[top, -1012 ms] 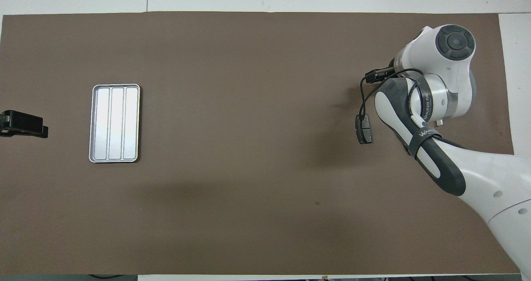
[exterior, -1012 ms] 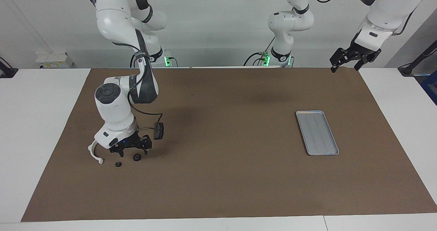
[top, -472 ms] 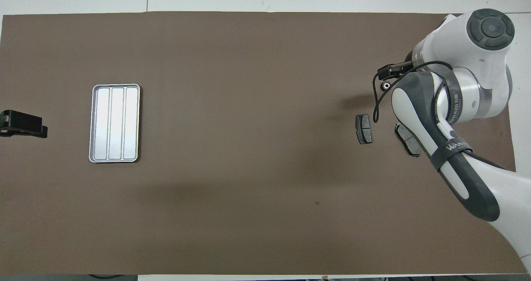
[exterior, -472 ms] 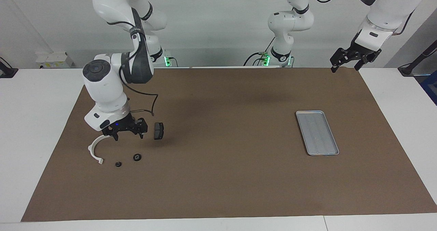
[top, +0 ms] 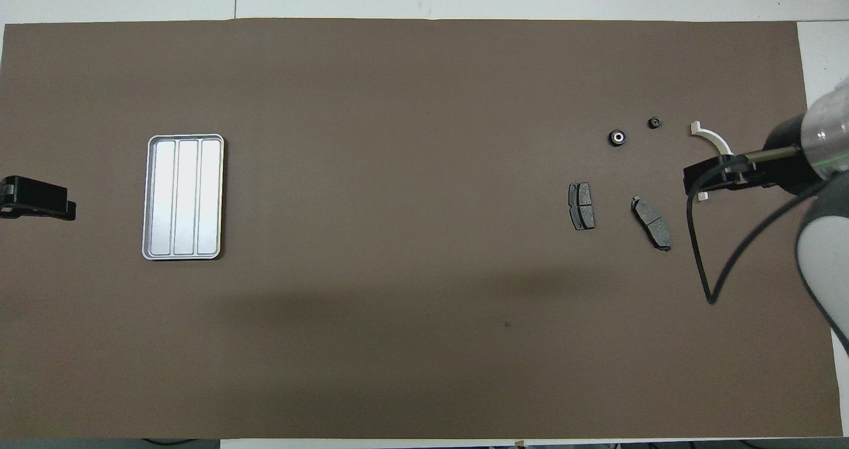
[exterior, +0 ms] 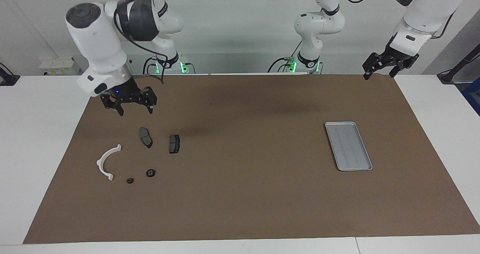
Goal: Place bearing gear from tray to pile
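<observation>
The bearing gear (exterior: pixel 150 173) (top: pixel 617 137), a small black ring with a pale centre, lies on the brown mat in the pile at the right arm's end. Around it lie a white curved bracket (exterior: pixel 107 162) (top: pixel 713 137) and two dark brake pads (exterior: pixel 146 137) (exterior: pixel 174 143) (top: pixel 652 222) (top: pixel 582 205). My right gripper (exterior: pixel 135 110) (top: pixel 703 178) hangs high over the pile, open and holding nothing. The silver tray (exterior: pixel 348 146) (top: pixel 183 197) at the left arm's end holds nothing. My left gripper (exterior: pixel 378 74) (top: pixel 36 198) waits open over the mat's edge, beside the tray.
A smaller black round part (exterior: pixel 129 180) (top: pixel 654 123) lies between the gear and the bracket. The brown mat (exterior: pixel 243 194) covers most of the white table. A black cable loops down from the right wrist in the overhead view.
My right gripper has risen from just above the bearing gear and drawn back toward the robots, uncovering the bracket and one brake pad. The gear stays where it lay. The left arm has not moved.
</observation>
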You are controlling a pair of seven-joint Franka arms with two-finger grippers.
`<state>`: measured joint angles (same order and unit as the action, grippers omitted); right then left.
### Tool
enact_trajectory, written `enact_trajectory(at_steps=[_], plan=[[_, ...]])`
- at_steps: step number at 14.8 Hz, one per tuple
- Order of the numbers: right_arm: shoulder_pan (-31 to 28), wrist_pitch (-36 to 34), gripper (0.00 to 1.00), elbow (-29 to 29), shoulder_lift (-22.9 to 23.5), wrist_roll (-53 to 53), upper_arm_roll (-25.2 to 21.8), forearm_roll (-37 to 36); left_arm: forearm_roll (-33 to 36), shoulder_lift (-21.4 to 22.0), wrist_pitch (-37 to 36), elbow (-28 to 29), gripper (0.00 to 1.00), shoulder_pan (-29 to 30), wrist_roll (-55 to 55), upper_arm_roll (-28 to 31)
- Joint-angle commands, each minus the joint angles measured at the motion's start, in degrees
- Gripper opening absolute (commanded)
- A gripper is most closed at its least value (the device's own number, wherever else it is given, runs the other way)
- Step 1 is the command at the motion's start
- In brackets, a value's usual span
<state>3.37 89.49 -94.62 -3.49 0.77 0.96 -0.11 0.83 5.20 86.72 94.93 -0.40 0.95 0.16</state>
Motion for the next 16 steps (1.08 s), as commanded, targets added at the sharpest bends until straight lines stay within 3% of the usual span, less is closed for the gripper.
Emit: enact_trajectory(at_steps=[1,16], plan=[[-0.30,-4.74,1.00,-2.06,-3.53,-0.07,0.44,1.34,-0.04,0.25,-0.23,-0.01,1.00,-0.31,0.63,0.28],[0.06,-2.91,1.00,-1.71,-3.01,1.52,0.53,-2.35,-0.04,0.16,-0.23,-0.01,1.00,-0.31,0.63,0.28]])
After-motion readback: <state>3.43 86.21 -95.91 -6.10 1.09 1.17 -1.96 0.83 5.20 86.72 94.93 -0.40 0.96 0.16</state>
